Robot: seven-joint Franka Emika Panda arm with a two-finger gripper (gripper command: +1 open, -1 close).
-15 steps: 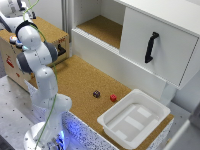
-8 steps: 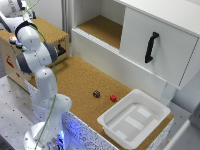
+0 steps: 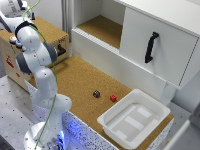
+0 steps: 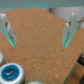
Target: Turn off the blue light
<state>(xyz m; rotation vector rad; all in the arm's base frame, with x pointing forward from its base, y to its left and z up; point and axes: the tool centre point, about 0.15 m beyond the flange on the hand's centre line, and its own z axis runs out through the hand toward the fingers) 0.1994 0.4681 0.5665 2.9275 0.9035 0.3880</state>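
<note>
The blue light [image 4: 11,73], one dome, sits on cork; one red button [image 3: 113,98]; gripper [image 4: 39,31] jaws spread, empty.

On the cork-covered tabletop [image 3: 75,80] sit two small round buttons, one dark [image 3: 96,93] and one red-orange [image 3: 113,97], and one white rectangular plastic tray [image 3: 134,119]. One white cabinet door bears one black handle [image 3: 150,47]. The wrist view shows one round blue dome-shaped light with a pale rim [image 4: 11,73].
</note>
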